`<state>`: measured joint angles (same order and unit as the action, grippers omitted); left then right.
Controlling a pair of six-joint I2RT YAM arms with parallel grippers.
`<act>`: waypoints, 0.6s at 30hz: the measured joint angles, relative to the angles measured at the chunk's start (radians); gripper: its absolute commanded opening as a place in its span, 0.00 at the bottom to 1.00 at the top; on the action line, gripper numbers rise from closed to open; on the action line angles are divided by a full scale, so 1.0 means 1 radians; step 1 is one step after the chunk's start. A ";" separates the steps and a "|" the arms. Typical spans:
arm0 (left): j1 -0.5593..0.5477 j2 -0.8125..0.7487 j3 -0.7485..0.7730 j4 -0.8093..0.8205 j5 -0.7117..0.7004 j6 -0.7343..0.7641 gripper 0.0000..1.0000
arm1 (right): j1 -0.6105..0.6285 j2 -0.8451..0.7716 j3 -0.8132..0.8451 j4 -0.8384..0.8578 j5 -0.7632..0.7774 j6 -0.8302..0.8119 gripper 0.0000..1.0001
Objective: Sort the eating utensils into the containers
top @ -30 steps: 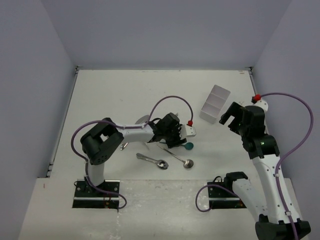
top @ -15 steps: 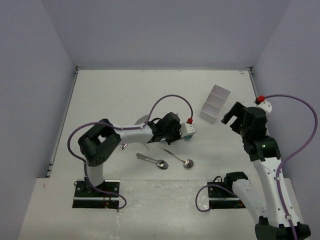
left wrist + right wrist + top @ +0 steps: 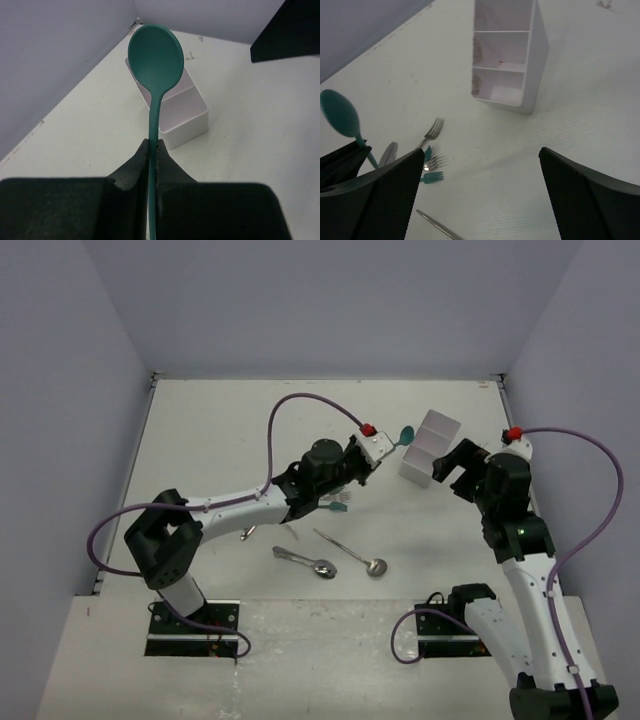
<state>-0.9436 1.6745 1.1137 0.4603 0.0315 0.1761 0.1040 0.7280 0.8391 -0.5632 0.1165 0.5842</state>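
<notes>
Table (image 3: 220, 440), teal spoon (image 3: 404, 436) seemingly beside box (image 3: 414, 470) rim

The slim teal-green spoon (image 3: 156, 55) sits between the left gripper's (image 3: 152, 150) closed jaws, its bowl out ahead of them. Just beyond the bowl, the small white translucent three-compartment box (image 3: 187, 125) rests on the white table (image 3: 220, 440). The box also lies ahead of the right gripper's (image 3: 479, 155) parted jaws. Left of those jaws lies a cluster of silver and teal-green forks (image 3: 432, 160). Two silver metal spoons (image 3: 320, 566) lie well behind the left jaws.
</notes>
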 measured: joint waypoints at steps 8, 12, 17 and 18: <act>0.000 0.001 0.053 0.064 -0.032 -0.138 0.00 | 0.000 0.011 -0.057 0.249 -0.369 -0.070 0.99; 0.001 0.001 0.053 0.134 -0.063 -0.178 0.00 | 0.000 0.016 -0.057 0.282 -0.402 -0.082 0.99; 0.019 0.059 0.103 0.264 -0.063 -0.214 0.00 | 0.000 -0.033 -0.060 0.291 -0.329 -0.066 0.99; 0.023 0.076 0.118 0.283 -0.053 -0.218 0.00 | 0.000 -0.038 -0.060 0.293 -0.315 -0.060 0.99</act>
<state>-0.9203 1.7508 1.2320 0.7433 -0.0212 -0.0422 0.1043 0.6903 0.7792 -0.2703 -0.1986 0.5243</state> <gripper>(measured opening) 0.017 0.990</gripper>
